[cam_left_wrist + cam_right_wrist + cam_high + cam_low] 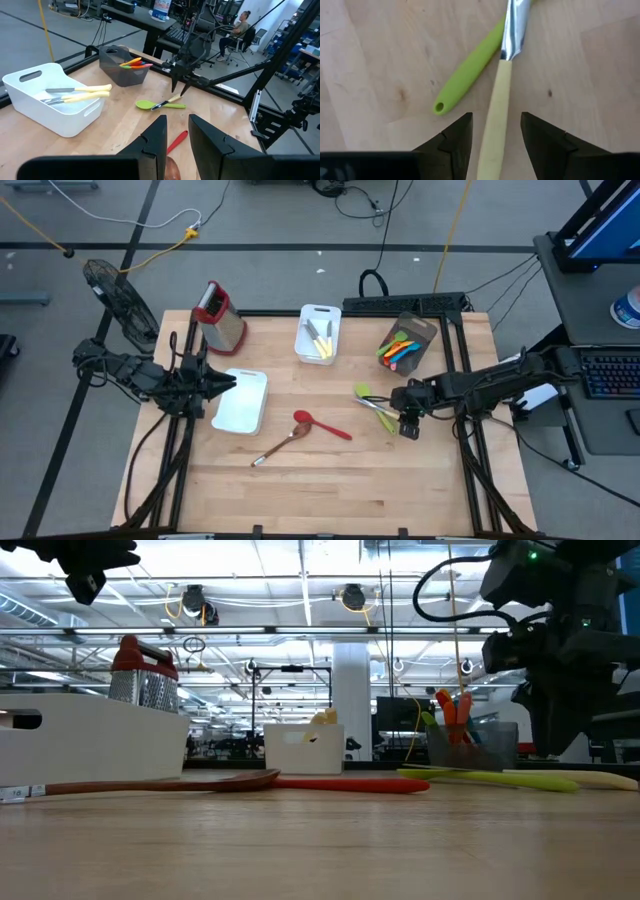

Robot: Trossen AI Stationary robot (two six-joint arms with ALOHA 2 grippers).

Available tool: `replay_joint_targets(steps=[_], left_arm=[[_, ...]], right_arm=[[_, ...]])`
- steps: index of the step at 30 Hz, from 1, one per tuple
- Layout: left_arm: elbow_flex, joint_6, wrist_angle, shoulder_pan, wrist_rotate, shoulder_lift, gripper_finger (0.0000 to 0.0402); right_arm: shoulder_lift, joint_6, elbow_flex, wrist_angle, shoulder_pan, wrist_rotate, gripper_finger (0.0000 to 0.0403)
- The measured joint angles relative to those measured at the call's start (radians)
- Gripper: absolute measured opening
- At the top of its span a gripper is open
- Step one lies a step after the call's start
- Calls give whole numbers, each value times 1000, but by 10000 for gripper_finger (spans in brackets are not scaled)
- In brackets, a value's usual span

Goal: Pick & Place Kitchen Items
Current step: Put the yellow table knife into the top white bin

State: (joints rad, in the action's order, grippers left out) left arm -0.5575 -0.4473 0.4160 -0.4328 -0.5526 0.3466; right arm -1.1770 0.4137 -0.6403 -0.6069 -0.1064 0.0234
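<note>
While the right gripper [492,137] hung low over the cream-handled knife [499,105], its fingers were spread on either side of the handle and not yet pinching it. I judged this the grasp step on that knife. It lay on the table [330,480] at the right, crossing the green spoon [368,398], with the blade over the green handle. In the right wrist view the cream handle ran between the two fingers, slightly off-centre toward one of them.

Next move, as I read it: settle down, close on the handle, lift clear of the green spoon without dragging it. Then carry it to the white bin [319,333] at the back, which already held cream knives; that destination was my guess. The grey bin [410,340] beside it held the coloured utensils.

Red spoon [322,424] and wooden spoon [282,445] lay mid-table, touching at their bowls, both not yet picked.

Left gripper [176,142] waited at the left above the white tray [242,400], jaws a little apart, holding nothing.
</note>
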Motion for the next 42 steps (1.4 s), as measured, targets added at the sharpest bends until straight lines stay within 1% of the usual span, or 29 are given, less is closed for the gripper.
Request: replay_joint_targets(steps=[12, 15, 22, 26, 30, 36, 39, 42], left_arm=[[0, -2, 0, 0, 0, 0, 81], [0, 0, 0, 0, 0, 0, 81], [0, 0, 1, 0, 0, 0, 81], [0, 0, 1, 0, 0, 0, 81], [0, 1, 2, 0, 0, 0, 81], [0, 1, 2, 0, 0, 0, 81], [0, 1, 2, 0, 0, 0, 81], [0, 0, 2, 0, 0, 0, 81]], right_arm=[[-5, -16, 6, 13, -9, -1, 155], [-5, -12, 50, 53, -10, 4, 155], [2, 100, 188, 204, -9, 19, 155], [-1, 155, 238, 206, -9, 23, 155], [-2, 198, 259, 207, -9, 23, 155], [-3, 201, 262, 207, -9, 16, 155], [-3, 203, 263, 206, -9, -7, 144], [-3, 203, 263, 204, -10, -24, 116]])
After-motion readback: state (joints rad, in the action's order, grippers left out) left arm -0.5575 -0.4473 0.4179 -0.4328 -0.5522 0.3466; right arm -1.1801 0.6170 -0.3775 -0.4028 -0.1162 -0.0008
